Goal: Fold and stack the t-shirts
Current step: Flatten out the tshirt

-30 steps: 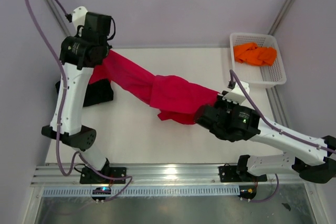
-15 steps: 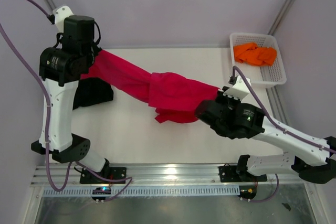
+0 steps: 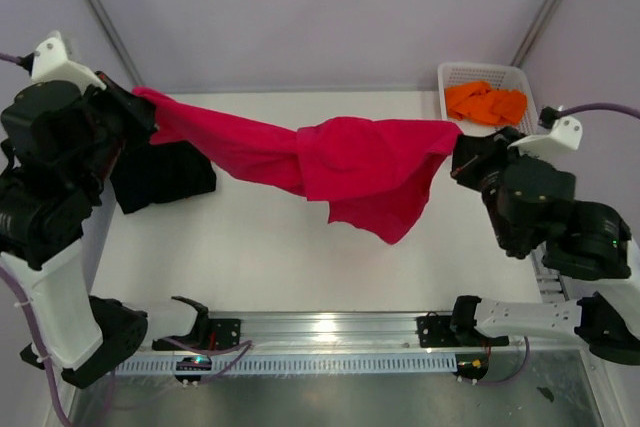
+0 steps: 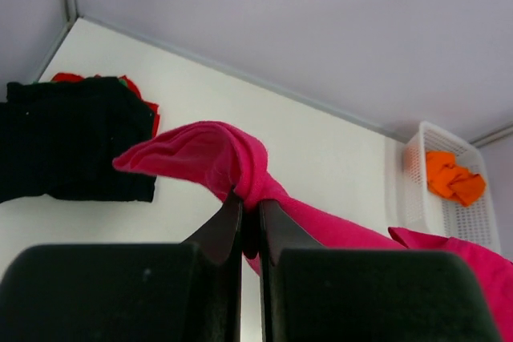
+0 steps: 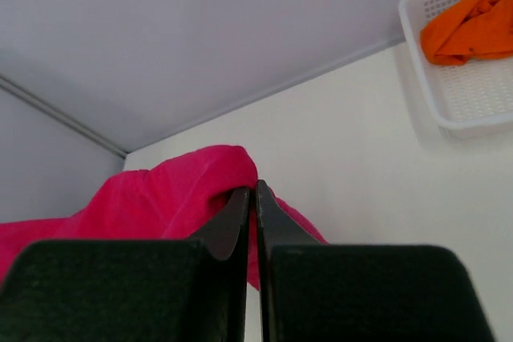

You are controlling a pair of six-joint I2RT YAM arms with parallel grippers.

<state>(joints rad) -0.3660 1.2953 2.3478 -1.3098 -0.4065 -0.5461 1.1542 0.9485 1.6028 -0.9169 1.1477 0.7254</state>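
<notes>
The left hand and the right hand each pinch one end of the crimson t-shirt. It sags above the worktop.

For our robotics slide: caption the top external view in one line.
The left claw and right claw stretch the crimson t-shirt over the table; an orange t-shirt sits in the basket.

Crimson t-shirt — soft matt cloth
</notes>
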